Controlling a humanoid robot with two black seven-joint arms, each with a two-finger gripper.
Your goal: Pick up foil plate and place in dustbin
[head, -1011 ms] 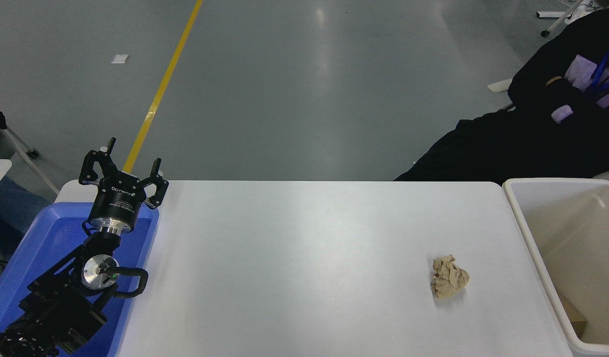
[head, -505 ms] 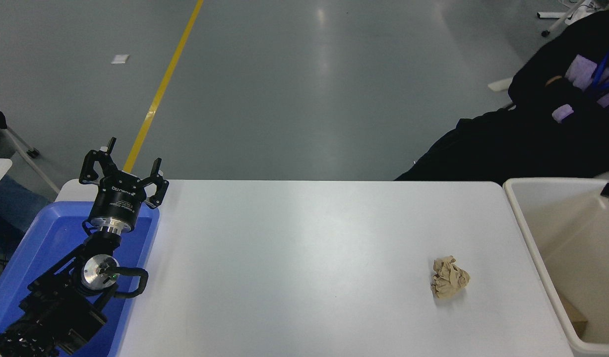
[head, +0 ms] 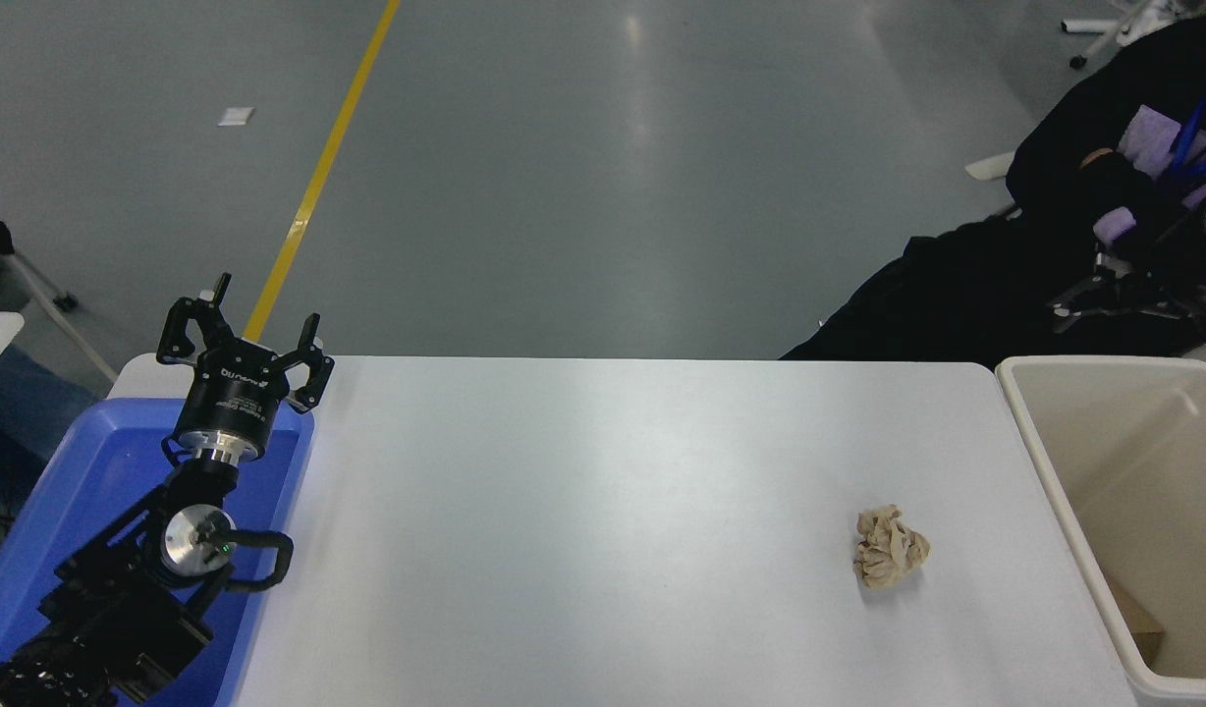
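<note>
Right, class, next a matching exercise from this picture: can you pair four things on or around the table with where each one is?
Things:
1. crumpled paper ball
2. blue tray
3. dustbin
4. left end effector

Places:
a. beside the white table's right edge
b. lying on the table, right of the middle
c. above the tray's far end, open
d. at the table's left edge

Pairs: 1-b, 2-d, 3-a, 4-c

You are looking at a lab or industrial test hall: a polished grey concrete floor (head: 583, 177) with a yellow lane line (head: 313, 187) runs behind the white table (head: 583, 511). A seated person (head: 1074, 245) wearing a lanyard waits at the far side
</note>
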